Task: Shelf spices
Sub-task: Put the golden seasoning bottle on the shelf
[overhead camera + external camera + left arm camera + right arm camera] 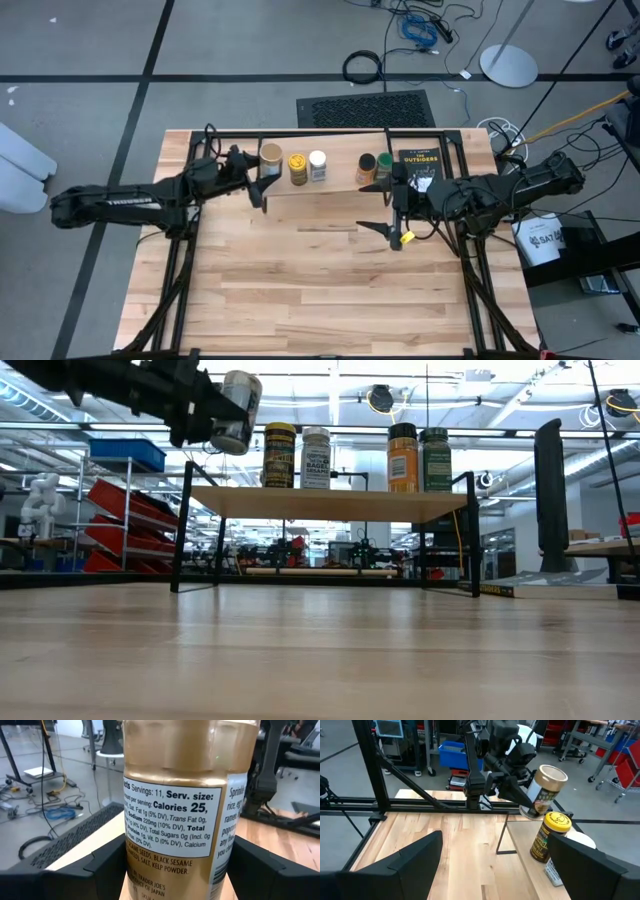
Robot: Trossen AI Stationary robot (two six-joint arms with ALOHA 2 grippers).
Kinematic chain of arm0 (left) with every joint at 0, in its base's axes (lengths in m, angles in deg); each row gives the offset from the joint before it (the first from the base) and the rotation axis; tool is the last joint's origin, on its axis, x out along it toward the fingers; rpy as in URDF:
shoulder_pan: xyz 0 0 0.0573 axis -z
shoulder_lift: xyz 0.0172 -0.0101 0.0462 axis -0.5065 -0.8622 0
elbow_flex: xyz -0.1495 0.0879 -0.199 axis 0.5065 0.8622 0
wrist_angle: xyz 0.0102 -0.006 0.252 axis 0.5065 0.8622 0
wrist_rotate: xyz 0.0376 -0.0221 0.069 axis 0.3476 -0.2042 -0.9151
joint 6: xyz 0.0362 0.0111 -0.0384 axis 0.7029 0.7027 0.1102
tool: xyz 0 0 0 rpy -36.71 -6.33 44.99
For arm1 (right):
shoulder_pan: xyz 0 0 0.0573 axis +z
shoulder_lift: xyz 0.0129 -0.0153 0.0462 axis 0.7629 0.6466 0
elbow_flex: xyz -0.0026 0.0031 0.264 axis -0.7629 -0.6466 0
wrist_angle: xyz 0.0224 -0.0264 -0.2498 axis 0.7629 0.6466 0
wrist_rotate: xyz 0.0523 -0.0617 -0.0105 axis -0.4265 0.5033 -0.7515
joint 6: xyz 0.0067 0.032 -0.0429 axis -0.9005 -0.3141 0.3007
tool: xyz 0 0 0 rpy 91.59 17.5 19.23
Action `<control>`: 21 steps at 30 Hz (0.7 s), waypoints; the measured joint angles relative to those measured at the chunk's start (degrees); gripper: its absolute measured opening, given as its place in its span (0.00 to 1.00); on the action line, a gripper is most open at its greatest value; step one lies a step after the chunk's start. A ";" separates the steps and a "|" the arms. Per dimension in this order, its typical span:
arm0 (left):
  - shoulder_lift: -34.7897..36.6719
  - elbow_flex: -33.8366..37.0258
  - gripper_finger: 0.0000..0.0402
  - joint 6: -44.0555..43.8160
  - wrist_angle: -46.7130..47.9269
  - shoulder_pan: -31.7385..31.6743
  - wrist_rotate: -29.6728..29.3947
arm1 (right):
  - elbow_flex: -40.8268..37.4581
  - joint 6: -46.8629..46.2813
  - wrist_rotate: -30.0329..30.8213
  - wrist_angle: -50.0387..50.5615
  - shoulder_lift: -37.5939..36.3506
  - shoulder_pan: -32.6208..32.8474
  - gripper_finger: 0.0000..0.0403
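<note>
Gripping the tan-lidded jar [270, 156] around its body, the left gripper [258, 176] holds it tilted just above the left end of the shelf [330, 504], beside the yellow-lidded jar [297, 166]. Four jars already stand upright on the board (two at its right end). Its long axis leans off vertical, so I judge it must be righted and lowered into the open spot leftward. Well apart over the table, the right gripper [392, 212] waits with fingers spread, holding nothing.
</note>
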 joint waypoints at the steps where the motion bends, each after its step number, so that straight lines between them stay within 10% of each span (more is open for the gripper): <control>1: 0.02 0.71 0.71 -0.04 -1.17 -0.23 0.19 | 0.00 0.06 0.00 0.00 0.00 0.00 0.86; 21: -3.39 5.25 0.73 -1.42 -9.59 -3.92 2.02 | 0.00 0.96 0.02 -0.05 0.02 0.00 0.86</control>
